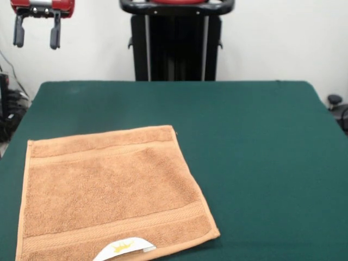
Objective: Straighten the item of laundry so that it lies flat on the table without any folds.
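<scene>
This looks like a robotics lab or test room, not a home. A red-housed gripper point(37, 31) hangs with its two dark fingers apart. Well to the right of it stands a black pedestal point(175, 46) against a plain white wall point(283, 41). Below the gripper spreads a table point(261, 152) with a dark green felt-like top. Loose cables point(11, 117) trail beside the table, below and left of the gripper, and a small dark caster-like object point(334, 100) sits far off to its right.
</scene>
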Tool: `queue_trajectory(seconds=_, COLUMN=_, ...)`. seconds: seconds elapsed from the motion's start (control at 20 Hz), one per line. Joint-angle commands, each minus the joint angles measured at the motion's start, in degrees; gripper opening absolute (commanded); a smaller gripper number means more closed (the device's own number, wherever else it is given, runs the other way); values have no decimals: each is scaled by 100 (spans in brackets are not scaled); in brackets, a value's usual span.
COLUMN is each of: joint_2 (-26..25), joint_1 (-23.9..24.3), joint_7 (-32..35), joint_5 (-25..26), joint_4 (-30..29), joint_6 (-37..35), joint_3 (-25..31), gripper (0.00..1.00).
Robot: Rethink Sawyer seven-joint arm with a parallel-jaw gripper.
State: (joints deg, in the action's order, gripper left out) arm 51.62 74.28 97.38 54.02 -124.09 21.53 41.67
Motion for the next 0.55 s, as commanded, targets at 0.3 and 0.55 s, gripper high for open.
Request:
queue_trajectory(seconds=0.3, joint_2=-513, joint_1=-551, joint_7=266, joint_5=635, joint_4=517, joint_6=463, joint_3=-658, gripper=100)
queue_trajectory(seconds=0.55, joint_2=-509, joint_1=-651, joint_7=353, joint_5=617, joint_4=577, joint_6=395, joint_3=-741, gripper=100)
